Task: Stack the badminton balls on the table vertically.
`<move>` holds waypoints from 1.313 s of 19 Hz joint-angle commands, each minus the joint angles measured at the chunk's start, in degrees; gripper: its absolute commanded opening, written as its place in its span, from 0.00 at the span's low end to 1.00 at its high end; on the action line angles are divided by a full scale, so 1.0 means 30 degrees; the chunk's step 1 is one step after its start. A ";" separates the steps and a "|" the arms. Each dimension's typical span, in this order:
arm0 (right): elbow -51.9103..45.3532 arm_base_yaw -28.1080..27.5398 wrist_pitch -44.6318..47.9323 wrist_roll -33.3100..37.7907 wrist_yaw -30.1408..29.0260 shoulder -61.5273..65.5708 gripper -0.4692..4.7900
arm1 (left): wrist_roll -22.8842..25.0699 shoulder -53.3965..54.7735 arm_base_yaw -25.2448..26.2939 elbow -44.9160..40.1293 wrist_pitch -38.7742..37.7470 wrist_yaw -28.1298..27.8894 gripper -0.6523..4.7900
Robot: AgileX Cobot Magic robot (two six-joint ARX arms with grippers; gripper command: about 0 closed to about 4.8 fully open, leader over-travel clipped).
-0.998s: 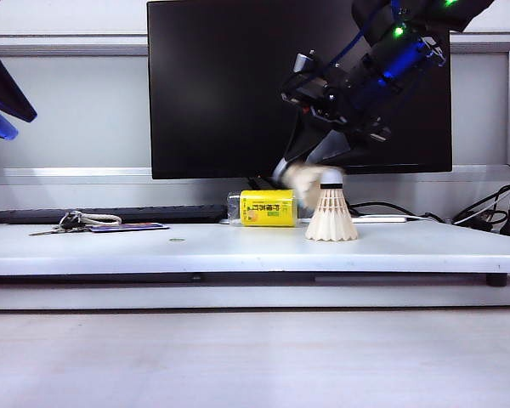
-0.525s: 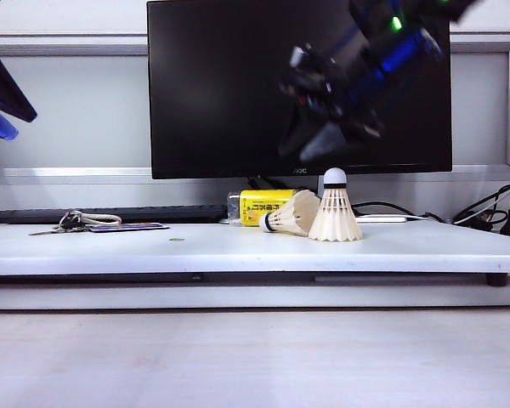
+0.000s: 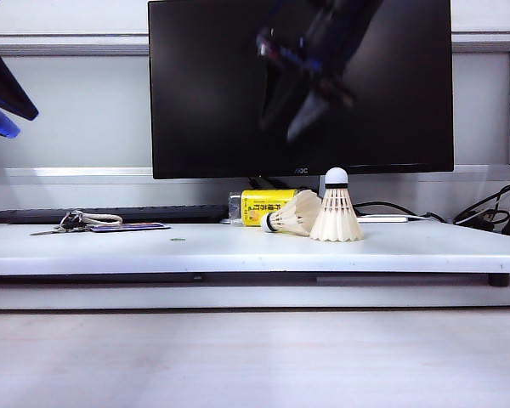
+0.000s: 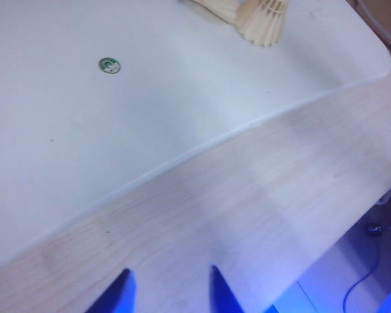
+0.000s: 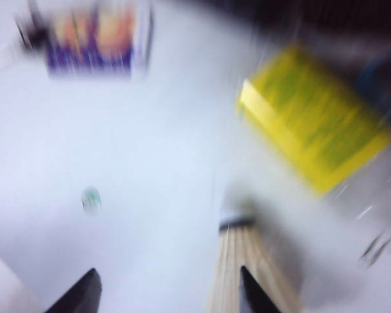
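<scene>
Clearly, one cream-white feather shuttlecock (image 3: 335,210) stands upright on the long white table (image 3: 238,246), its fallen twin (image 3: 289,214) touching it. Left gripper (image 4: 169,290) hangs spread and empty over pale wood; the blurred right gripper (image 5: 166,290), fingers parted and empty, is above the shuttlecocks.

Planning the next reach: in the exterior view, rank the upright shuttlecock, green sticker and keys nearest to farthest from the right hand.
From the right hand, blurred, high before the monitor:
1. Upright shuttlecock, right of centre, below it.
2. Green sticker, left of centre on the table.
3. Keys, far left.
The left hand hangs open over the wood-grain surface.
</scene>
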 commanded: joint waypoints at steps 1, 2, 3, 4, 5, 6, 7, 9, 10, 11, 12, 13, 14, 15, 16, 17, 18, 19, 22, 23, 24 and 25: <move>-0.0036 0.0073 -0.1188 -0.1268 0.0561 0.1042 0.61 | 0.0000 -0.0029 0.0000 0.0022 0.0189 0.0095 0.41; -0.0066 0.0095 -0.1195 -0.1472 0.0554 0.1202 0.61 | 0.0000 -0.0029 0.0000 0.0022 0.0182 0.0095 0.41; -0.0051 0.0248 -0.1013 -0.1945 0.0583 0.1566 0.61 | 0.0000 -0.0029 0.0000 0.0022 0.0175 0.0160 0.41; -0.0058 0.0342 -0.0874 -0.2251 0.0597 0.1661 0.61 | -0.0007 -0.0029 0.0000 0.0022 0.0175 0.0189 0.41; -0.0051 0.0678 -0.0561 -0.3045 0.0962 0.1872 0.61 | 0.0000 -0.0029 0.0000 0.0022 0.0175 0.0386 0.41; -0.0051 0.0838 -0.0393 -0.3708 0.0984 0.1953 0.61 | 0.0000 -0.0029 0.0000 0.0022 0.0175 0.0466 0.41; -0.0044 0.1151 0.0000 -0.4488 0.1384 0.2106 0.60 | 0.0007 -0.0029 0.0000 0.0022 0.0168 0.0459 0.41; -0.0044 0.1574 0.0452 -0.5683 0.2769 0.2324 0.60 | 0.0000 -0.0029 0.0000 0.0022 0.0138 0.0466 0.41; -0.0051 0.1756 0.0583 -0.6098 0.3351 0.2463 0.60 | 0.0000 -0.0029 0.0000 0.0022 0.0066 0.0459 0.41; -0.0051 0.1763 0.0714 -0.6317 0.3723 0.2674 0.60 | 0.0007 -0.0029 0.0000 0.0015 -0.0015 0.0466 0.41; -0.0051 0.1763 0.0780 -0.6353 0.3883 0.2863 0.60 | 0.0007 -0.0029 0.0000 0.0015 -0.0073 0.0474 0.41; -0.0044 0.1756 0.0882 -0.6360 0.4218 0.3104 0.60 | 0.0007 -0.0029 0.0000 0.0015 -0.0153 0.0488 0.41; -0.0051 0.1749 0.0998 -0.6360 0.4838 0.3242 0.60 | 0.0007 -0.0029 0.0000 0.0015 -0.0197 0.0488 0.41; -0.0051 0.1749 0.1158 -0.6462 0.5340 0.3330 0.60 | 0.0007 -0.0029 0.0000 0.0015 -0.0219 0.0481 0.41; -0.0051 0.1749 0.1311 -0.6528 0.5268 0.3366 0.60 | 0.0015 -0.0029 0.0000 0.0015 -0.0219 0.0481 0.41; -0.0051 0.1749 0.1596 -0.6535 0.5187 0.3366 0.60 | 0.0015 -0.0029 0.0000 0.0015 -0.0204 0.0481 0.41; -0.0044 0.1749 0.1996 -0.6528 0.5107 0.3366 0.60 | 0.0015 -0.0029 0.0000 0.0015 -0.0182 0.0459 0.41; -0.0044 0.1741 0.2186 -0.6521 0.4801 0.3366 0.60 | 0.0022 -0.0029 0.0000 0.0015 -0.0182 0.0452 0.41; -0.0044 0.1705 0.2535 -0.6484 0.4320 0.3475 0.58 | 0.0029 -0.0029 0.0000 0.0015 -0.0197 0.0444 0.41; -0.0044 0.1668 0.2572 -0.6433 0.4306 0.3504 0.58 | 0.0029 -0.0029 0.0000 0.0015 -0.0204 0.0444 0.41; -0.0044 0.1596 0.2579 -0.6426 0.4277 0.3504 0.58 | 0.0029 -0.0029 0.0000 0.0015 -0.0204 0.0444 0.41; -0.0044 0.1545 0.2594 -0.6419 0.4277 0.3504 0.58 | 0.0029 -0.0029 0.0000 0.0015 -0.0211 0.0444 0.41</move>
